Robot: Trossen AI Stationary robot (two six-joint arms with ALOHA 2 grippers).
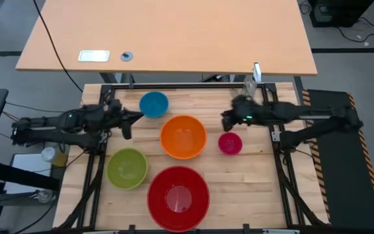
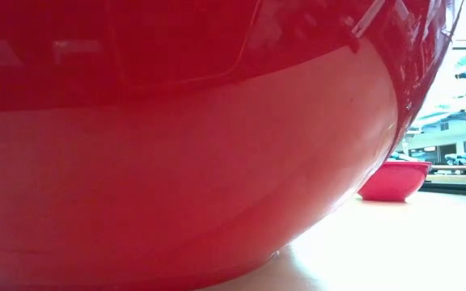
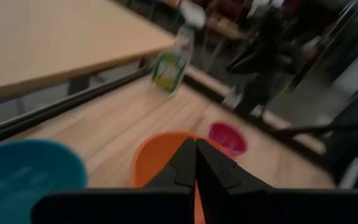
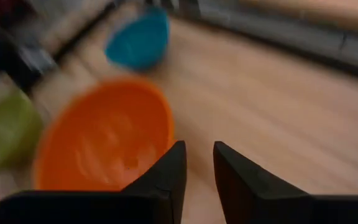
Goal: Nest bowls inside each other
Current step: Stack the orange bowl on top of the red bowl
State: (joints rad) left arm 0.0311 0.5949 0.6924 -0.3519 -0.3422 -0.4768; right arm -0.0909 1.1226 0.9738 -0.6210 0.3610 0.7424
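On a slatted wooden worktable (image 1: 239, 195), five plastic bowls sit apart from one another, none nested. The red bowl (image 1: 178, 197), the largest, lies at the near edge and fills almost the whole low view; the lime green bowl (image 1: 127, 168) sits just beside it on the left arm's side. The orange bowl (image 1: 183, 136) holds the middle of the table. The blue bowl (image 1: 153, 104) rests toward the far rail, and the small magenta bowl (image 1: 230, 143) stands just beside the orange one on the right arm's side.

The left gripper (image 1: 129, 121) hangs beside the blue bowl, its dark fingers (image 3: 185, 163) pressed together and carrying nothing. The right gripper (image 1: 226, 120) hovers near the far side of the magenta bowl, its fingers (image 4: 169, 174) standing a little apart with only bare wood showing between them; it touches no bowl.

At the far right corner of the table a spray bottle (image 3: 168, 65) stands upright. Beyond the rail, a pale desk (image 1: 167, 32) bears a small white plate (image 1: 93, 56) and a round disc (image 1: 126, 56).
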